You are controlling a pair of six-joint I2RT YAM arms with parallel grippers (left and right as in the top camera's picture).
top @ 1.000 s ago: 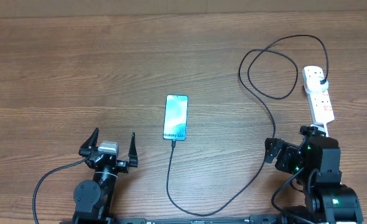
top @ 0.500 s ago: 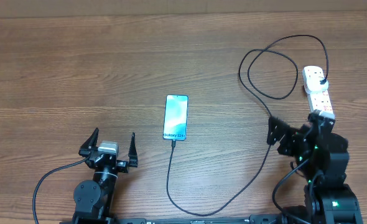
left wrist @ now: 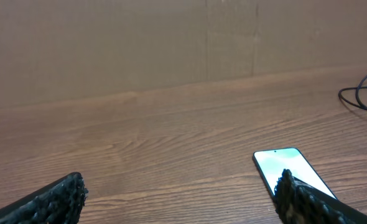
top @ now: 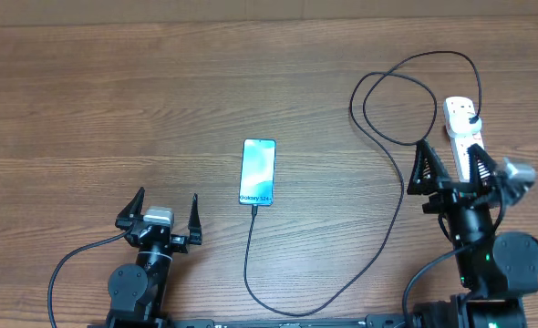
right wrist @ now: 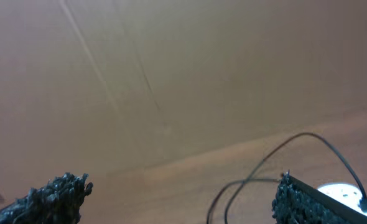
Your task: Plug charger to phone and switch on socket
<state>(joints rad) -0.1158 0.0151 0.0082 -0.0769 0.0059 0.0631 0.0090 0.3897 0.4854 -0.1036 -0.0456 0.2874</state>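
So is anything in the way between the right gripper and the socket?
Nothing visible does. The open right gripper is high above the table; the charger's cable loops on the table to the left, off that line.

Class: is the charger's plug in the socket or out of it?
In. The charger's white plug sits in the far outlet of the white socket.
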